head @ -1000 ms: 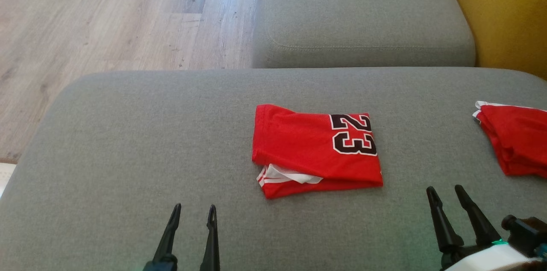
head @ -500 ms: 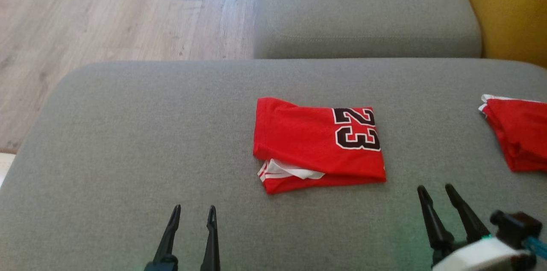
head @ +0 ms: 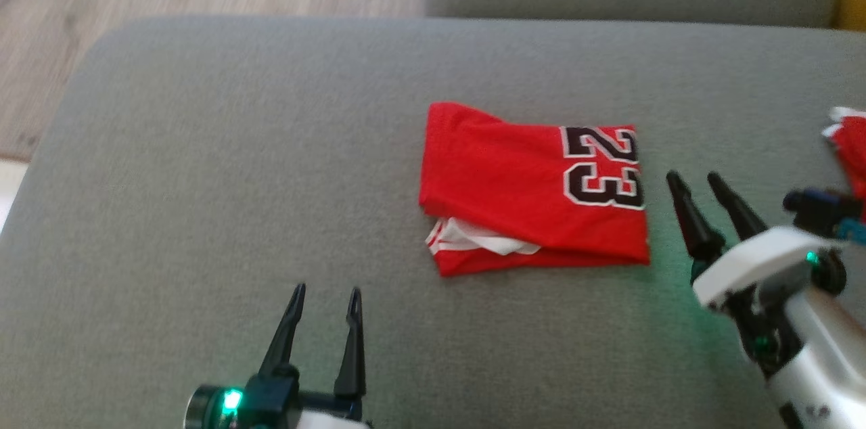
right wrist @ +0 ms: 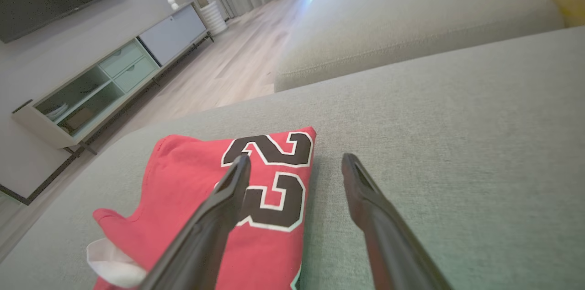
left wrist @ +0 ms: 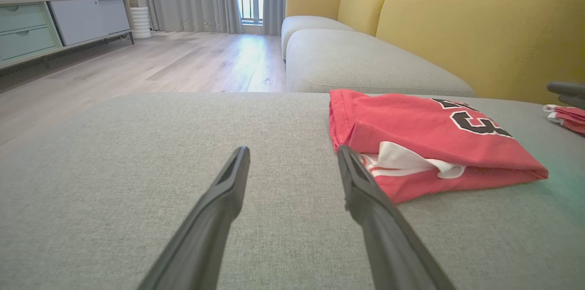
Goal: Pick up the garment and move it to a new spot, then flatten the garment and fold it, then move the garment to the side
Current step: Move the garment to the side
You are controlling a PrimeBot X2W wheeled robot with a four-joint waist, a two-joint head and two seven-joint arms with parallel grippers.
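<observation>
Garment [head: 531, 199] place: folded into a rough rectangle, flat on the wide grey cushion [head: 203, 178], right of its middle and well in from every edge.
Right gripper [head: 693, 176]: hangs just beside the garment's right edge, level with the printed number. In the right wrist view its left finger crosses in front of the digits and its right finger lies over bare cushion. Whether a fingertip touches the cloth cannot be told.
Left gripper [head: 326, 289]: nearer than the garment and to its left, apart from it, over bare cushion. In the left wrist view its right fingertip lines up with the garment's near left corner.
Finger state: both pairs stand spread wide with nothing between them.
Look: bright red, smooth on top with a few soft creases. The left edge is a rounded fold and the near edge is thicker, where the layers stack.
Trim: white trim [head: 473, 243] with thin red stripes pokes out between the layers at the near left corner.
Writing: number 23 [head: 602, 168] in black digits with a white outline, at the far right corner, lying on its side in the head view. No other lettering can be read.
Neighbour: second red garment [head: 854, 145] with a white edge, at the cushion's far right, well apart from the first.
</observation>
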